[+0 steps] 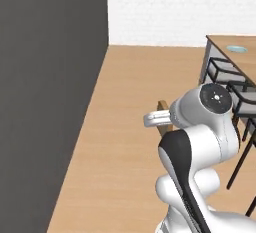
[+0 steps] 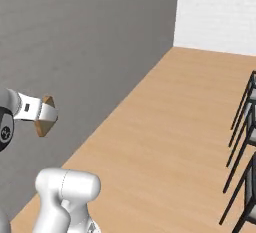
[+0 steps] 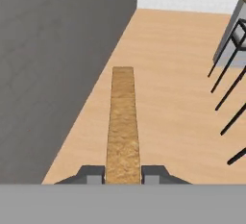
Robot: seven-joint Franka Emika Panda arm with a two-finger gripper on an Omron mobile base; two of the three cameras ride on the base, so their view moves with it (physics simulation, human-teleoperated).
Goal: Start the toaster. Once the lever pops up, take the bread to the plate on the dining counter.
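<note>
One slice of bread (image 3: 123, 122) sits clamped edge-on in the end effector (image 3: 123, 174), long axis pointing straight ahead, while the pale plate (image 1: 237, 49) waits on the dining counter (image 1: 220, 44) at upper right of the left base view.

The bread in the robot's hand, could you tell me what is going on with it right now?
The hand is shut on the bread, gripping the slice edge-on so it sticks out in front of the fingers. The robot is out on the open wooden floor beside a dark grey wall. The dining counter lies ahead to the right with the plate on top and dark chairs alongside, so the bread has yet to reach the plate.
</note>
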